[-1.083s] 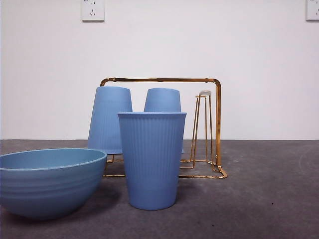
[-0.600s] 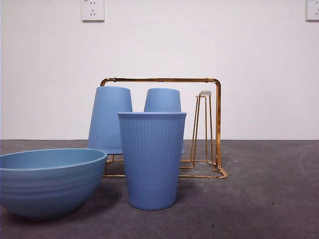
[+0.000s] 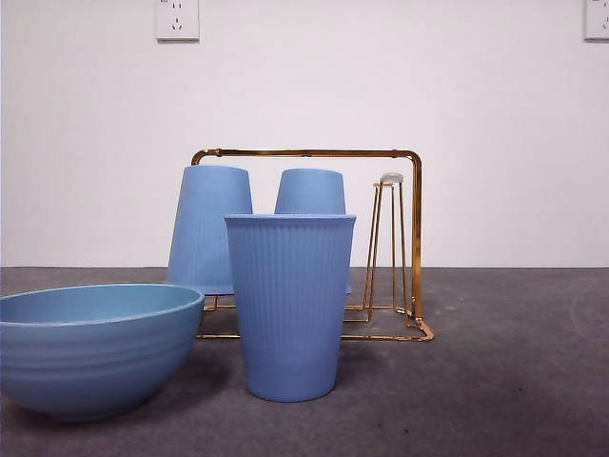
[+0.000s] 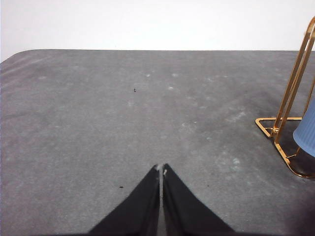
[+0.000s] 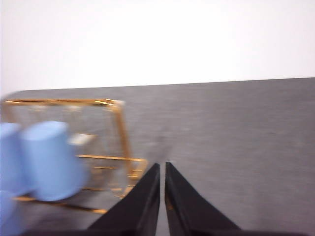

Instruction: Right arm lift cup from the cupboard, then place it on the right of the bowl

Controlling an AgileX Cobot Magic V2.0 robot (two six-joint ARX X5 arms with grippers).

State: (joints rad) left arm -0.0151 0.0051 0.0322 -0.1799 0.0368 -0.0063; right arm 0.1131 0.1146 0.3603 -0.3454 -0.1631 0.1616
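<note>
Cup (image 3: 289,305) upright right of bowl (image 3: 90,347), right gripper (image 5: 162,167) jaws together

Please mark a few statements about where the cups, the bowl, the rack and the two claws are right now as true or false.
1. Two cups hang upside down on the gold rack. True: one cup and another sit inverted on pegs.
2. The upright cup stands to the left of the bowl. False: it stands to the bowl's right in the front view.
3. The right claw grips a cup. False: it is shut on nothing, above bare table.
4. The left claw is shut. True.
5. One capped peg on the rack is bare. True.
</note>
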